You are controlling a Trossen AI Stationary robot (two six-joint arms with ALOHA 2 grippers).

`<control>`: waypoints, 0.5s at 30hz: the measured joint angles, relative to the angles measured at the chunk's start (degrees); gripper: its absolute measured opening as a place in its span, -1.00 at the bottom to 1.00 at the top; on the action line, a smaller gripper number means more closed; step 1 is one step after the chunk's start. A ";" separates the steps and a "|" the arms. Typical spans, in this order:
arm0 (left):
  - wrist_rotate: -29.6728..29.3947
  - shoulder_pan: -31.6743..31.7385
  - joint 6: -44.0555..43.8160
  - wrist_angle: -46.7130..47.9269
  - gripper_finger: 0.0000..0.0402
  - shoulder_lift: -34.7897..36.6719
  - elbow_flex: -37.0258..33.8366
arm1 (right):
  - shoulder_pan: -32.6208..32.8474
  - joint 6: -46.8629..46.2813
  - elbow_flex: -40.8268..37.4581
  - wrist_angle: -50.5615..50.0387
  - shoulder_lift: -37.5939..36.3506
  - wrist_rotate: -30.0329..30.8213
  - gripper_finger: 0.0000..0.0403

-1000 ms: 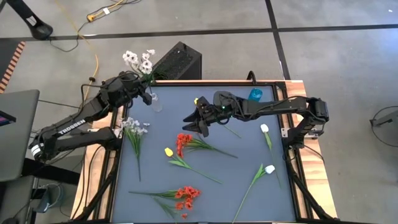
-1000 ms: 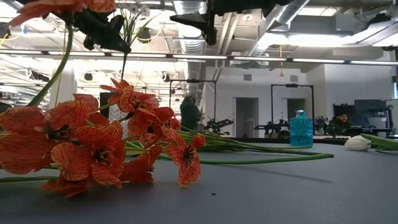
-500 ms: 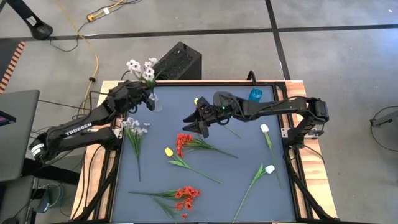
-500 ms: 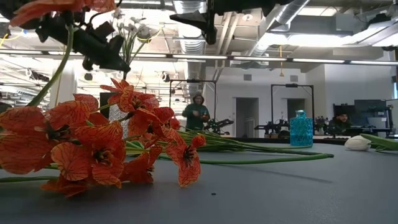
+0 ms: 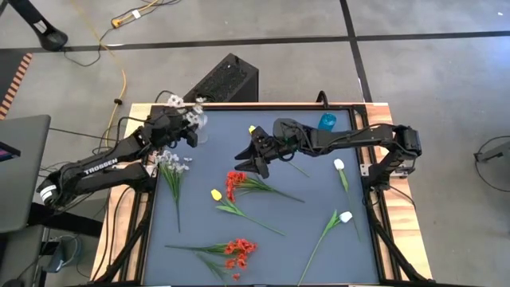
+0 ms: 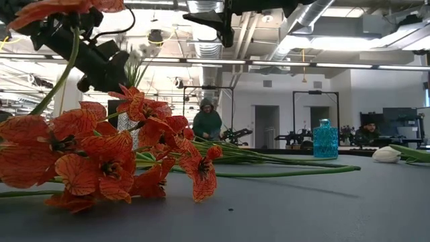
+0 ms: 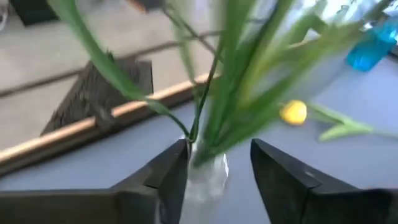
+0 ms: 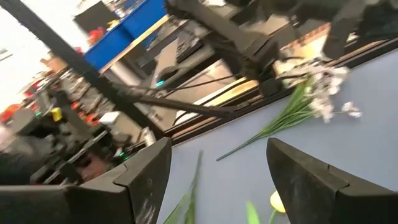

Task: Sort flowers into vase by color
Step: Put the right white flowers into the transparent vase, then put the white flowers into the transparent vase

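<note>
Fingers of my left gripper (image 7: 217, 165) stand apart on either side of the clear vase (image 7: 208, 177) at the far left corner of the table (image 5: 319, 255), and the pale sprig (image 5: 185, 105) stands in it, stems in the neck, blooms leaning over the table's far edge; I judge this the release, so I should draw straight back and up, jaws wide, brushing neither stems nor glass; a snag could tip the vase; my right gripper (image 5: 256, 156) waits open above mid-table; red clusters (image 5: 234, 184), a yellow tulip (image 5: 215, 194), white tulips (image 5: 345, 217) and another lilac sprig (image 5: 172, 164) lie flat, unsorted.
</note>
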State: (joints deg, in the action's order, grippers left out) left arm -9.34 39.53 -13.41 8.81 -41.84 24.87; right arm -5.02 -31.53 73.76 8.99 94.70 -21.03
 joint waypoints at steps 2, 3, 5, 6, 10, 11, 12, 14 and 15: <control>1.15 0.00 -0.17 6.32 -0.06 0.26 2.52 | -0.38 -0.29 0.00 -0.02 0.00 -2.53 0.45; 1.84 0.00 -0.17 8.84 -0.02 0.30 3.90 | -0.54 -0.56 0.00 -0.02 0.00 -3.76 0.45; 4.29 0.00 -0.19 14.91 0.04 0.28 6.90 | -0.94 -1.34 0.00 -0.06 0.00 -6.01 0.45; 5.88 0.00 -0.20 17.71 0.07 0.26 8.47 | -1.22 -1.46 0.00 -0.22 0.00 -6.93 0.45; 15.29 0.00 1.01 28.83 0.09 0.26 15.31 | -2.27 -1.49 0.00 -0.46 0.00 -10.59 0.45; 17.95 0.00 1.12 31.56 0.09 0.25 17.08 | -2.48 -1.48 0.00 -0.54 -0.12 -11.65 0.45; 20.41 0.00 1.01 33.90 0.09 0.24 18.97 | -2.72 -1.46 0.00 -0.74 -0.27 -12.40 0.45; 25.32 -0.02 0.06 38.34 0.09 0.28 22.57 | -3.14 -1.45 0.00 -0.85 -0.52 -13.50 0.45; 27.41 -0.08 -0.25 40.47 0.09 0.28 24.24 | -3.45 -1.36 0.00 -1.19 -0.86 -13.96 0.45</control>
State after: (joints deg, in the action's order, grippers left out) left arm 18.08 39.45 -13.67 49.28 -41.56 49.11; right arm -8.47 -32.89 73.76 7.81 93.84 -35.00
